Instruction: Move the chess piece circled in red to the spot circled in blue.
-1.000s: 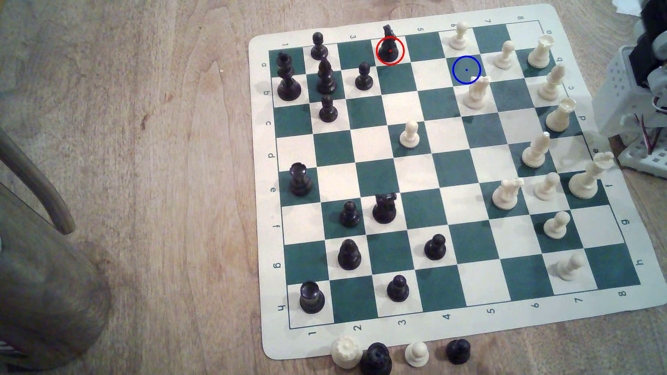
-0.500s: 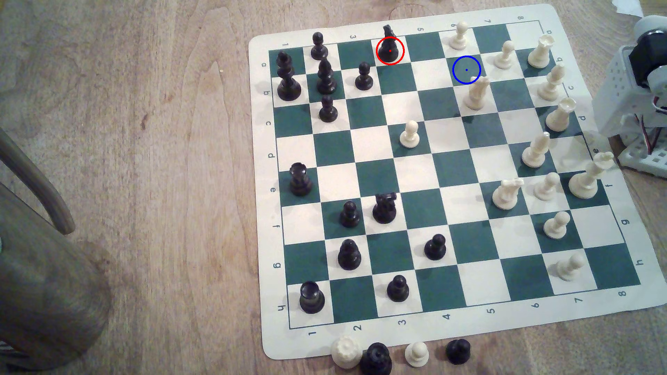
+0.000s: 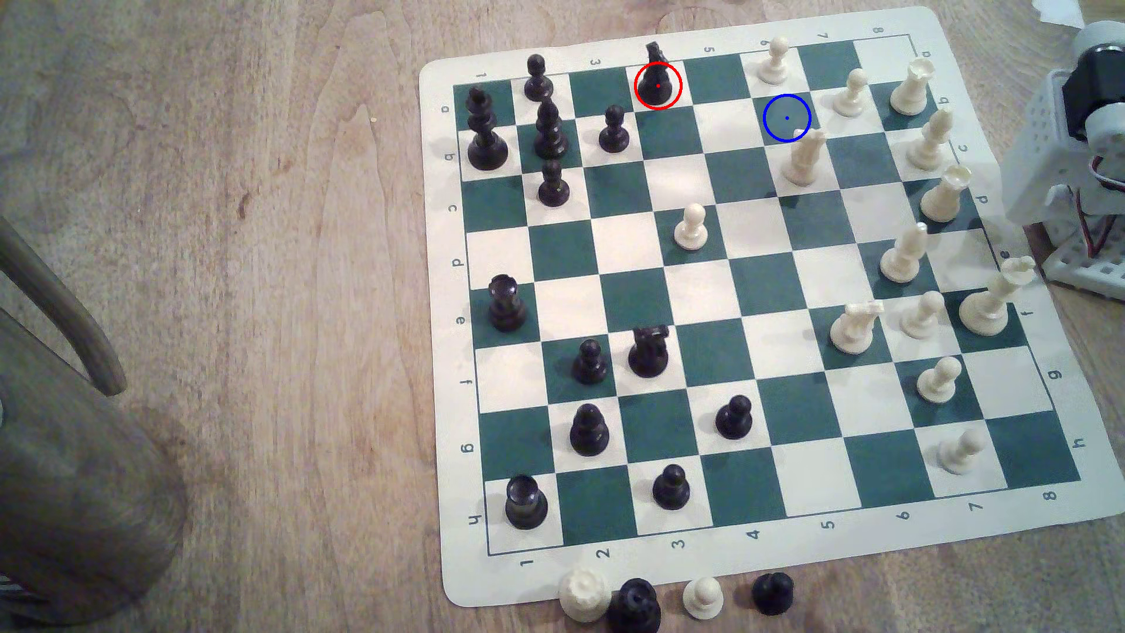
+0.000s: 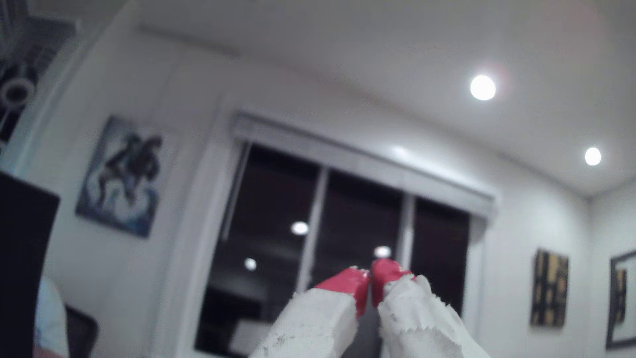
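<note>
Wooden table [image 3: 243, 243] holds the board [image 3: 438, 316]; glossy black knight [image 3: 657, 82] looks light, slippery, best pinched at its neck; gripper [image 4: 370, 275] pinched together, empty.

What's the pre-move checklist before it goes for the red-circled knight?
1. Black knight upright on its red-ringed square: ok.
2. Blue-ringed spot free of pieces: ok.
3. Room around the spot: not ok, the cream knight stands on the adjoining square and its head overlaps the ring.
4. Gripper empty, red tips almost together: ok.
5. Gripper aimed at the board: not ok, the wrist view faces a window and ceiling.
</note>
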{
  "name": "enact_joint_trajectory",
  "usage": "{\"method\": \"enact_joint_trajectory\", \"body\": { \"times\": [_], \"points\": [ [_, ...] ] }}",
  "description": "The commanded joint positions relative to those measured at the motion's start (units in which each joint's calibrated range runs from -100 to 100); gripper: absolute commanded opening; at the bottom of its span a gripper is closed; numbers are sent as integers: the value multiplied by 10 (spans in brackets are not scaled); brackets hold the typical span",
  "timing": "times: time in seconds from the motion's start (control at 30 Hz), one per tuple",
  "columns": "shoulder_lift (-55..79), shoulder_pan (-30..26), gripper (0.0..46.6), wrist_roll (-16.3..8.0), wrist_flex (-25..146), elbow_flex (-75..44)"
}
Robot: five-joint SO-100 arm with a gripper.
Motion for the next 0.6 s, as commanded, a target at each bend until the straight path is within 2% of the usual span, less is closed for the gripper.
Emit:
{"method": "enact_joint_trajectory", "body": {
  "times": [0.0, 0.03, 0.1, 0.17, 0.2, 0.27, 0.3, 0.37, 0.43, 0.57],
  "points": [
    [0, 79, 2, -2, 264, -100],
    [0, 92, 25, -22, 335, -113],
    [0, 94, 2, -61, 352, -109],
    [0, 95, 7, -121, 386, -104],
    [0, 95, 19, -128, 405, -104],
    [0, 95, 26, -126, 423, -95],
    [1, 77, 2, -114, 427, -74],
    [15, 66, 2, -102, 431, -53],
    [59, 52, 5, -78, 443, -35],
    [195, 47, 7, -78, 444, -50]
  ]
}}
